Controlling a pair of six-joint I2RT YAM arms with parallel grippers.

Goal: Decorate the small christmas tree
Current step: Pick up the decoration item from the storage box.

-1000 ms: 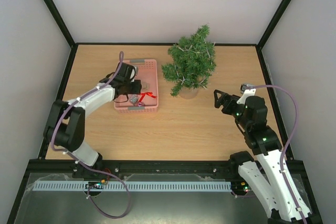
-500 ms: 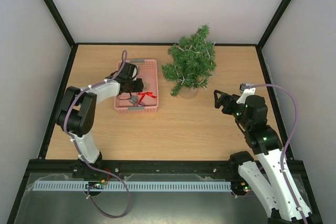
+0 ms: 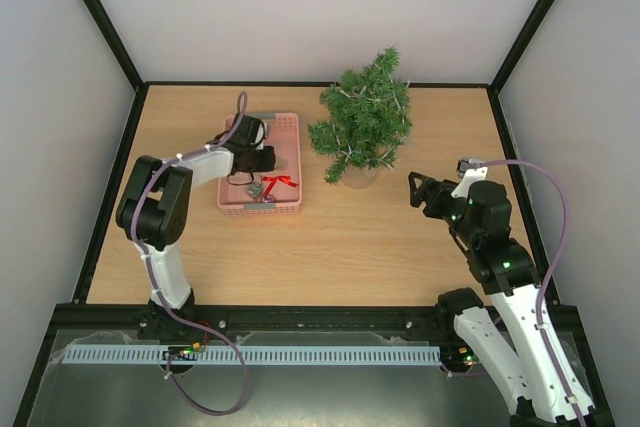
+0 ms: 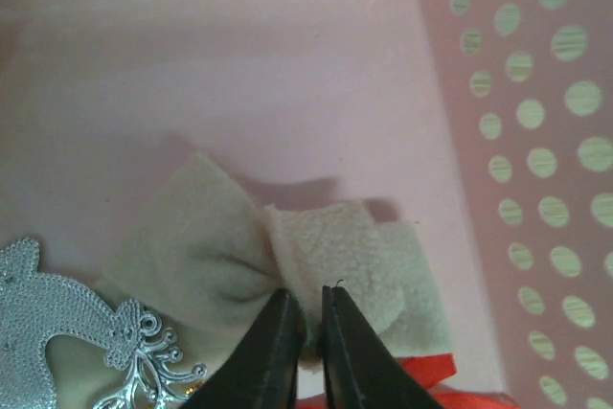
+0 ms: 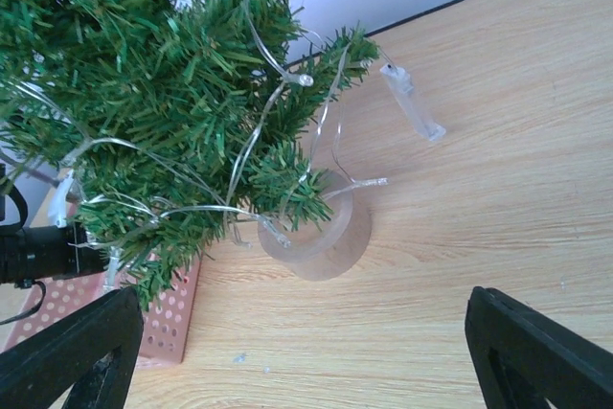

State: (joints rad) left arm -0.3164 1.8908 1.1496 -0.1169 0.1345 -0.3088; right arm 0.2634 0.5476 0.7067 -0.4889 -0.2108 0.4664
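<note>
Top view overlooks the whole counter (image 3: 330, 247); left wrist looks closely into the pink basket (image 4: 536, 141), right wrist sideways at the small christmas tree (image 5: 144, 93).

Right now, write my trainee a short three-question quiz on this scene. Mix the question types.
1. Which end effector is down inside the pink basket: A left, B right, C neither?
2. True or false: the right end effector, near the small christmas tree, has its jaws wide open.
3. Fill in: the left end effector has its tips at a beige fleece ___.

Key: 1 A; 2 true; 3 bow.
</note>
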